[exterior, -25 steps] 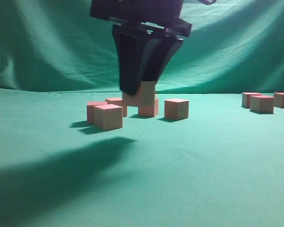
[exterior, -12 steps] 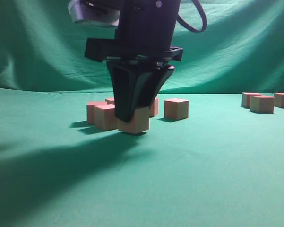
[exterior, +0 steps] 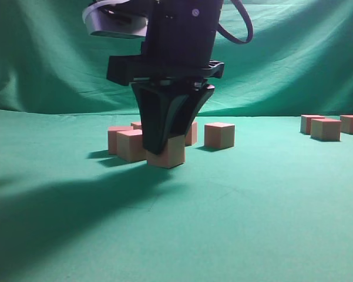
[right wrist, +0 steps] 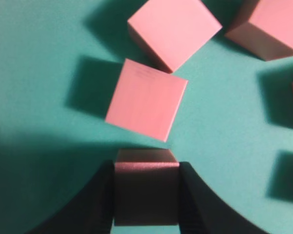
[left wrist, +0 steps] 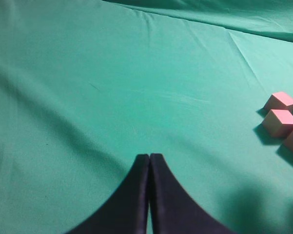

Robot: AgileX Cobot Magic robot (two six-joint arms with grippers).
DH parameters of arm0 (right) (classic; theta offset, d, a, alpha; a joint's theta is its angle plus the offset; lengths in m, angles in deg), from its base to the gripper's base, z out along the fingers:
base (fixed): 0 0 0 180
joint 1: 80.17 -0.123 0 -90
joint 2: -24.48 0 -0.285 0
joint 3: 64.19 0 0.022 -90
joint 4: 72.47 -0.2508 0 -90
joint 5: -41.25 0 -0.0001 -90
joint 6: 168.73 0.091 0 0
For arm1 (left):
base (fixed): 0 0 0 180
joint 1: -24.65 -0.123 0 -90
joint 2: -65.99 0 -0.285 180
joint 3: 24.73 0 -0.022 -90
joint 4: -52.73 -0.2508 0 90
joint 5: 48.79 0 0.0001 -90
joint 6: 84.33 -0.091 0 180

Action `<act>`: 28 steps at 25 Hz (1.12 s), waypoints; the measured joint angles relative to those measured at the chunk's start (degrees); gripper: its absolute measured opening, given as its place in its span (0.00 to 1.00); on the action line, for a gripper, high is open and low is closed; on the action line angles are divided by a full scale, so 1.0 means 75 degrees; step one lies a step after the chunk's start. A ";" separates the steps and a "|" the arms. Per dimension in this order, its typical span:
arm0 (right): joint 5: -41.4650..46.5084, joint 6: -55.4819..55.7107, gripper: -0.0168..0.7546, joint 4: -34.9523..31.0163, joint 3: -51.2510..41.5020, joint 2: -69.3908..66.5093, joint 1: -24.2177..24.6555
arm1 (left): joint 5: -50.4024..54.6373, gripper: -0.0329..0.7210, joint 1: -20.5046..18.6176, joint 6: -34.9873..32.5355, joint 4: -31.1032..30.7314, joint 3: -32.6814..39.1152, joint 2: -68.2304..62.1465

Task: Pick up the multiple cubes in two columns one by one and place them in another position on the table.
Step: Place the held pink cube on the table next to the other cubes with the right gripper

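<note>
My right gripper (exterior: 166, 147) is shut on a pinkish cube (exterior: 172, 155) whose base rests on the teal table (exterior: 252, 200), at the front of a cluster of cubes. In the right wrist view the cube (right wrist: 146, 195) sits between both fingers of the gripper (right wrist: 146, 168). Another cube (right wrist: 146, 100) lies just ahead of it, close but apart, and one more (right wrist: 174, 30) beyond. My left gripper (left wrist: 149, 157) is shut and empty above bare cloth, with four cubes (left wrist: 281, 122) at its far right.
Around the held cube stand a cube at its left (exterior: 131, 145), one behind that (exterior: 114, 138), and one to the right (exterior: 219, 135). A second group of cubes (exterior: 325, 128) sits at the far right. A green backdrop (exterior: 293, 53) hangs behind.
My right gripper has come down and toward the camera with the cube, from above the cluster to table level. Over the last half second it has barely moved.
</note>
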 joint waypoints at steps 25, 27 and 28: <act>0.3554 0.1639 0.82 0.2300 0.3640 0.0309 0.0101 | 0.0000 0.04 0.0000 0.0000 0.0000 0.0000 0.0000; 0.3570 0.2073 0.82 0.2593 0.3640 0.0489 0.0429 | 0.0000 0.04 0.0000 0.0000 0.0000 0.0000 0.0000; 0.3570 0.2248 0.82 0.2627 0.3640 0.0583 0.0630 | 0.0000 0.04 0.0000 0.0000 0.0000 0.0000 0.0000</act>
